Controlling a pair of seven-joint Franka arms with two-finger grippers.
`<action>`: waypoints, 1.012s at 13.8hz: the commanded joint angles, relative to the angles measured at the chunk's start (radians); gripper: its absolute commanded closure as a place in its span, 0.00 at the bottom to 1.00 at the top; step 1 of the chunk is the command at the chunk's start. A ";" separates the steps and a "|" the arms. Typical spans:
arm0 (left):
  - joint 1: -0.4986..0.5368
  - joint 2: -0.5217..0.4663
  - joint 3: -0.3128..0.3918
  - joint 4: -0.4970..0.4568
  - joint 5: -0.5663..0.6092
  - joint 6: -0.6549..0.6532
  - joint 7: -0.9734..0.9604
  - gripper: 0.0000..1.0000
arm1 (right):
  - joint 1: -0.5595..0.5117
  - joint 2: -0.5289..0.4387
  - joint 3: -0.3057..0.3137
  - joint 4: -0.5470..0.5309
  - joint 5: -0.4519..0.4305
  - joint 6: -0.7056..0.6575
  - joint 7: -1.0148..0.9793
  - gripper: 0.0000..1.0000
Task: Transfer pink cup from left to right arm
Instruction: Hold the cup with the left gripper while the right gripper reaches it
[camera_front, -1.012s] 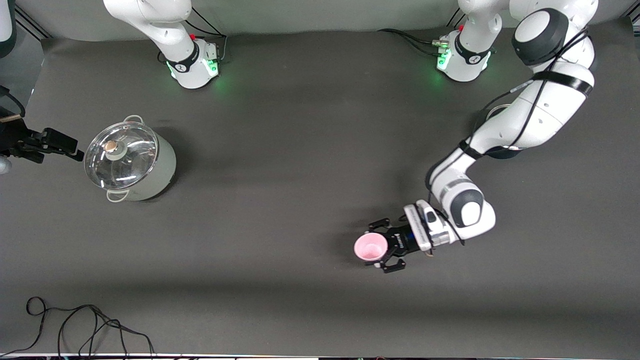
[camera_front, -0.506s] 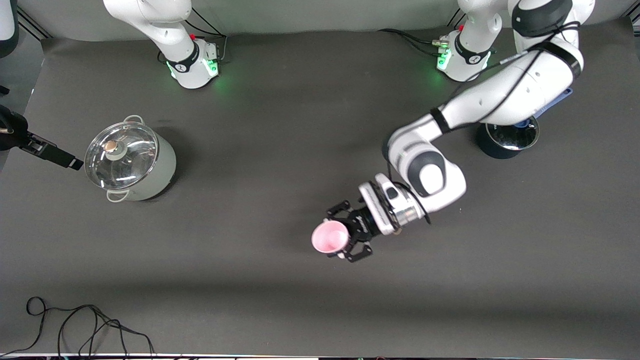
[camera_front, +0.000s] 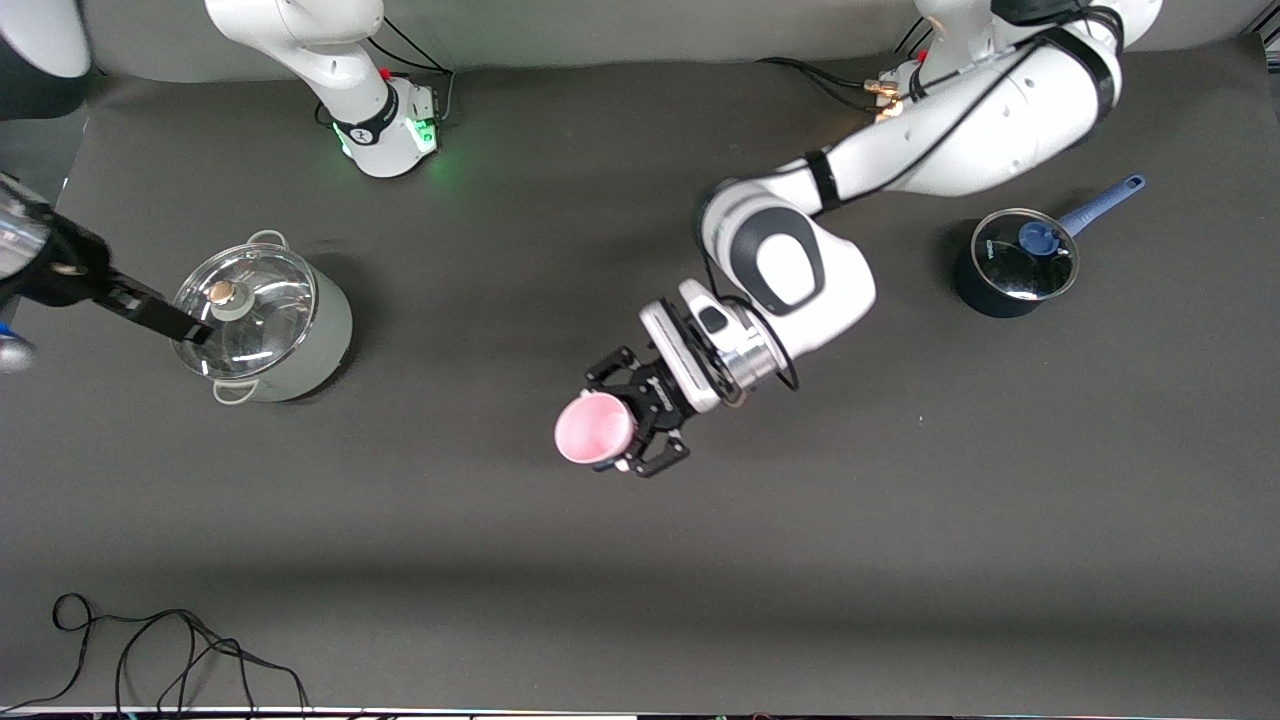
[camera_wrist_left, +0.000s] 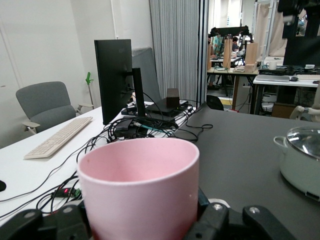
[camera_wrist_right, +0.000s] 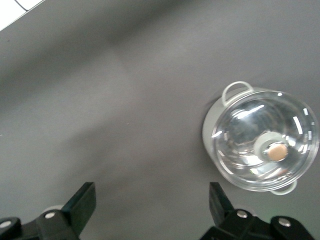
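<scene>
The left gripper (camera_front: 632, 425) is clamping the pink cup (camera_front: 595, 428) over the bare middle of the bench (camera_front: 500, 560), with the cup about upright and its mouth facing up. The right gripper (camera_front: 165, 322) is hanging with fingers spread over the lidded grey pot (camera_front: 262, 322), whose rim is at 9 o'clock from the cup.

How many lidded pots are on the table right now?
2. A pale green two-handled pot with a glass lid stands toward the right arm's end; a dark saucepan with a blue handle and glass lid stands toward the left arm's end. None seems hidden.
</scene>
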 joint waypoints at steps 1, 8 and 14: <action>-0.131 -0.019 0.021 0.126 -0.009 0.104 -0.033 1.00 | 0.056 0.078 -0.005 0.119 0.009 -0.012 0.102 0.00; -0.234 -0.028 0.029 0.201 -0.008 0.187 -0.044 1.00 | 0.188 0.136 -0.005 0.326 0.043 -0.060 0.349 0.00; -0.237 -0.028 0.027 0.203 -0.009 0.189 -0.044 1.00 | 0.303 0.199 -0.003 0.437 0.112 -0.064 0.524 0.00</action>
